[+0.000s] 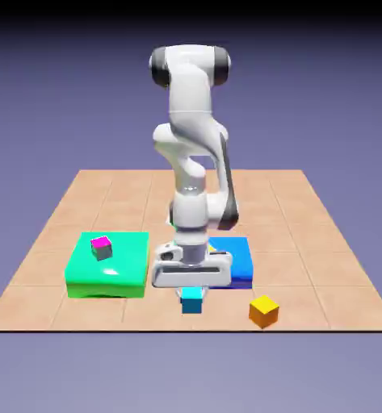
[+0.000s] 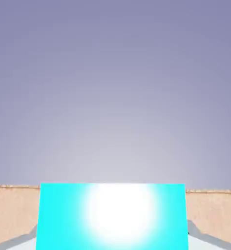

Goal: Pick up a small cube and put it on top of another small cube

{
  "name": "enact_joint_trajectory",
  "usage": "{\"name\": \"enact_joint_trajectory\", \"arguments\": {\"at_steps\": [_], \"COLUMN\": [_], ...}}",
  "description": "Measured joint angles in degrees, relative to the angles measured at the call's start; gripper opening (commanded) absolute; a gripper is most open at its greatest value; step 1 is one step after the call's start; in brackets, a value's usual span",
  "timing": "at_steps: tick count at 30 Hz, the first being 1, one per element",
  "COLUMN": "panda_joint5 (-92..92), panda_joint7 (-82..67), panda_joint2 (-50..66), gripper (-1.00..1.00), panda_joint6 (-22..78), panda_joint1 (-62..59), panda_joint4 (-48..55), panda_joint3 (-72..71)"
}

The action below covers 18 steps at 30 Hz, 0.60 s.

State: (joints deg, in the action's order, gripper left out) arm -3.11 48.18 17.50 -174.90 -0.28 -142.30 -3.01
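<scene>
The gripper [image 1: 191, 292] is closed on the cyan cube [image 1: 192, 300], which sits between its fingers clear of the table [image 1: 105, 202] near the front edge, with the yellow-topped orange cube [image 1: 263, 310] at its 3 o'clock, apart from it. The hand view fills its lower middle with the cyan cube [image 2: 112, 216], glare on its face, finger edges [image 2: 205, 239] at its lower corners. Only the exterior view shows the green block [image 1: 113, 274] carrying the magenta-topped cube [image 1: 102, 247] at 10 o'clock and the blue block [image 1: 238, 258] behind the hand.
</scene>
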Motion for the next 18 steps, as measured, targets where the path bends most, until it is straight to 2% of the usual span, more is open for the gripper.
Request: {"name": "enact_joint_trajectory", "arguments": {"at_steps": [11, 13, 18], "panda_joint5": [-18.9, -19.4, -27.6], "panda_joint7": [27.4, 28.1, 35.1], "panda_joint2": [-5.9, -6.0, 4.3], "gripper": [-1.00, -1.00, -1.00], "panda_joint6": [9.1, 9.4, 2.8], "panda_joint1": [4.4, 4.5, 12.0], "panda_joint4": [2.0, 2.0, 6.2], "panda_joint3": [-11.2, -11.5, -2.2]}}
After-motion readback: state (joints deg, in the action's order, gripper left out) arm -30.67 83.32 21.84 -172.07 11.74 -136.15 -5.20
